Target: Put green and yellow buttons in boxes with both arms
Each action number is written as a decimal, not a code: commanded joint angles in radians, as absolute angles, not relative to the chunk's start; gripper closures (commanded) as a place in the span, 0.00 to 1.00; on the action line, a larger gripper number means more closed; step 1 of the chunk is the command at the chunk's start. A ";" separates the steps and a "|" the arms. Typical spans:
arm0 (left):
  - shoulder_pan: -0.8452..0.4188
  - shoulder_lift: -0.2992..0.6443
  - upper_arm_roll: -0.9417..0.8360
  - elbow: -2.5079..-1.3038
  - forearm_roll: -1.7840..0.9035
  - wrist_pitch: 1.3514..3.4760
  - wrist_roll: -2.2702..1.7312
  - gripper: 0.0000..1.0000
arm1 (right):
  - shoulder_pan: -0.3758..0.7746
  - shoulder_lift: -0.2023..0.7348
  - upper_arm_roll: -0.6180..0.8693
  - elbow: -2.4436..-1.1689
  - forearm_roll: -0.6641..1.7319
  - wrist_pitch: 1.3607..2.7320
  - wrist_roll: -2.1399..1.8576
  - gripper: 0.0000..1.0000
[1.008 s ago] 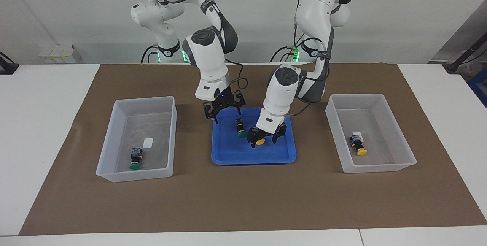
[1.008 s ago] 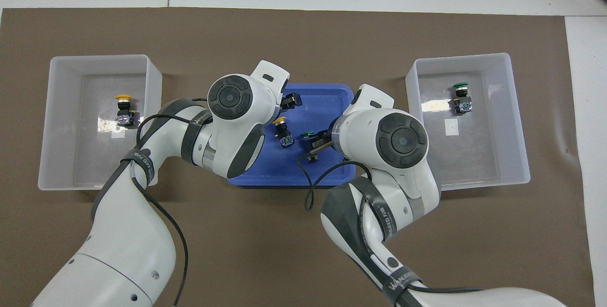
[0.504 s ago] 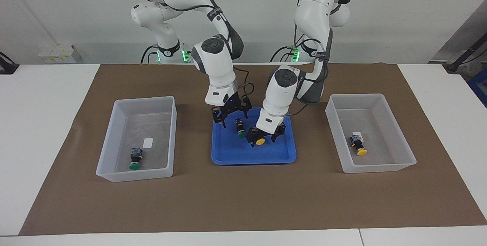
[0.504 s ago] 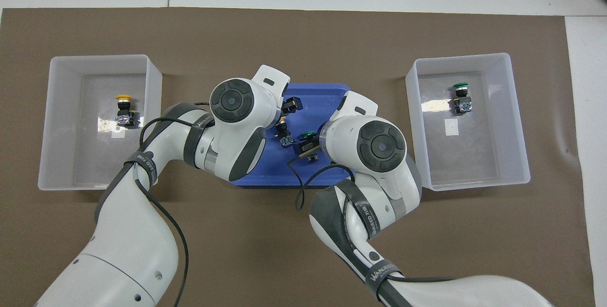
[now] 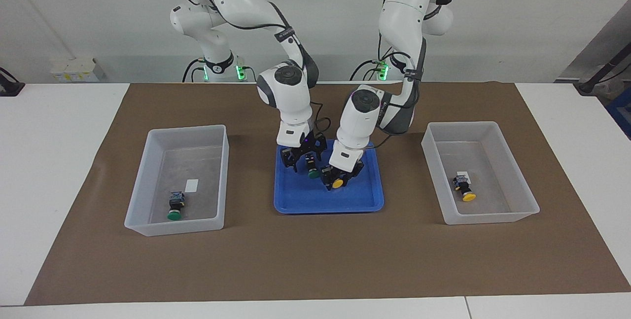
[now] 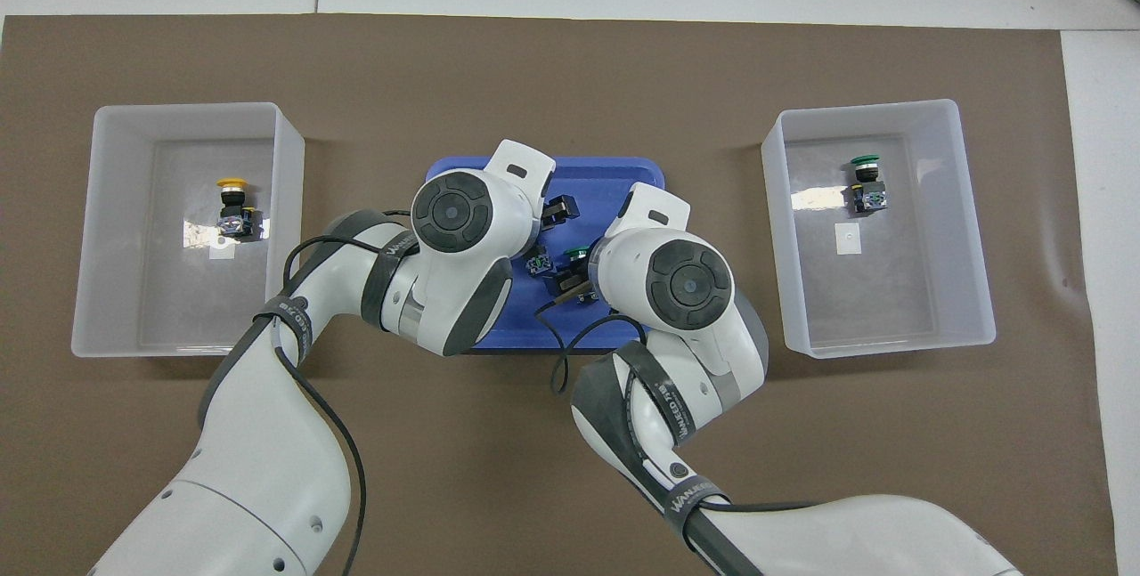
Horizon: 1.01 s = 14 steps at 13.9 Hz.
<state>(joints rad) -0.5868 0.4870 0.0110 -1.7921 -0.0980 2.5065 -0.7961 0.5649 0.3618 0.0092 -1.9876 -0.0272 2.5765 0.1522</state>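
While both arms have descended into the blue tray (image 5: 296, 200) at the mat's centre, the left gripper (image 5: 340, 177) is closing on the yellow button (image 5: 337, 184); the right gripper (image 5: 301, 157) straddles the green button (image 5: 313, 173), its closure undeterminable. Lifting toward the boxes (image 5: 148, 200) seems next.

One camera sits high across the bench (image 5: 59, 161), facing the robots, while the other hangs above the robots' end looking steeply down and forward, closer in; both share the blue tray (image 5: 365, 200) (image 6: 623, 168) with a translucent bin at either end.
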 commanded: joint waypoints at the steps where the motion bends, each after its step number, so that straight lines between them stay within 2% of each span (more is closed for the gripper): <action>1: -0.592 0.468 0.018 -1.824 -0.115 2.536 -0.798 0.93 | 0.560 0.356 0.005 -2.002 -0.060 2.609 0.180 1.00; 2: -0.591 0.468 0.018 -1.824 -0.115 2.536 -0.795 0.99 | 0.552 0.344 0.002 -2.002 -0.061 2.606 0.176 1.00; 5: -0.588 0.468 0.020 -1.819 -0.114 2.531 -0.787 1.00 | 0.500 0.266 0.003 -2.003 -0.061 2.553 0.179 1.00; 8: -0.562 0.476 0.020 -1.754 -0.106 2.501 -0.784 1.00 | 0.404 0.158 0.005 -2.003 -0.061 2.450 0.154 1.00; 14: -0.483 0.563 0.020 -1.429 -0.101 2.142 -0.781 1.00 | 0.224 0.057 0.005 -2.011 -0.061 2.387 0.065 1.00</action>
